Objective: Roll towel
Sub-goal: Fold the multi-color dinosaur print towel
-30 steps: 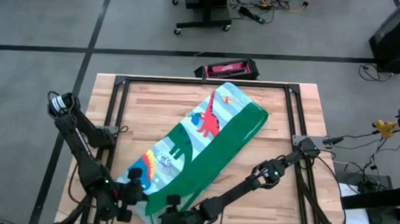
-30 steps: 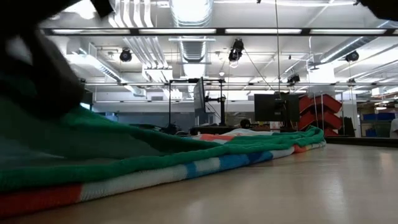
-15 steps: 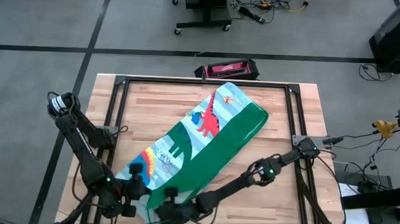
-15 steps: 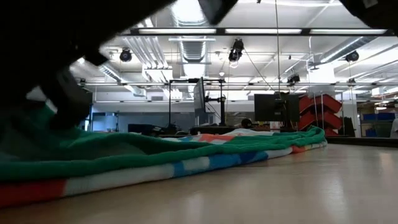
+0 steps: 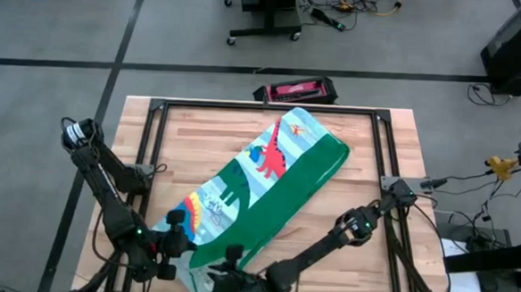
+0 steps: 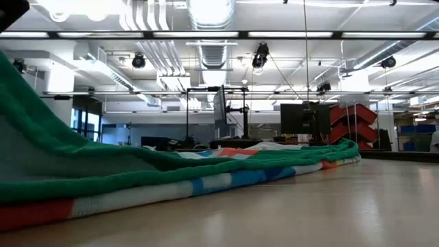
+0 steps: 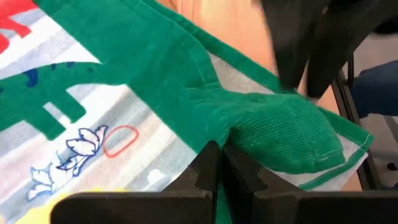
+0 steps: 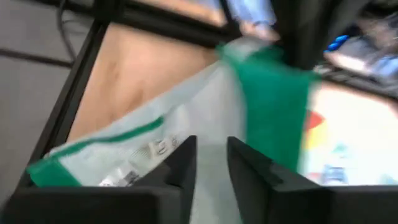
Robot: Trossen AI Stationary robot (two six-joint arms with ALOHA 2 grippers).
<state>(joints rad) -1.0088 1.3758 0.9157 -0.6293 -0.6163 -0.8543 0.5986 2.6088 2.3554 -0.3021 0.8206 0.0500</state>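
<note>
The towel (image 5: 272,173), folded lengthwise with its green border uppermost on the right, lies slanting from the table's far middle to its near left. Its dinosaur print faces up. My left gripper (image 5: 180,240) is shut on the towel near its near end. My right gripper (image 5: 225,274) is at the towel's near end, with its fingers apart and empty. In the low view the green cloth (image 6: 41,137) rises steeply at the left, and the far part (image 6: 288,161) lies flat on the table. My left gripper (image 7: 221,167) pinches a green fold of the border (image 7: 239,140) between its two fingers, close to the near end. Beyond the fingers the cloth bulges up in a hump (image 7: 280,124). My right gripper (image 8: 210,169) has the pale underside of the near end (image 8: 208,134) in front of its open fingers. The near corner with its label (image 8: 134,165) spreads out beside them. One layer or several, I cannot tell.
A black metal frame (image 5: 262,108) runs around the wooden table top. A red and black box (image 5: 295,90) lies just beyond the far edge. Bare wood shows right of the towel (image 5: 356,196) and at the far left (image 5: 198,138).
The towel's near end has been lifted. In the low view the green cloth now climbs toward the upper left, and the dark gripper that stood over it has gone up out of that view. My right gripper has risen and shifted a little toward the table's far edge. The far part has stayed flat.
</note>
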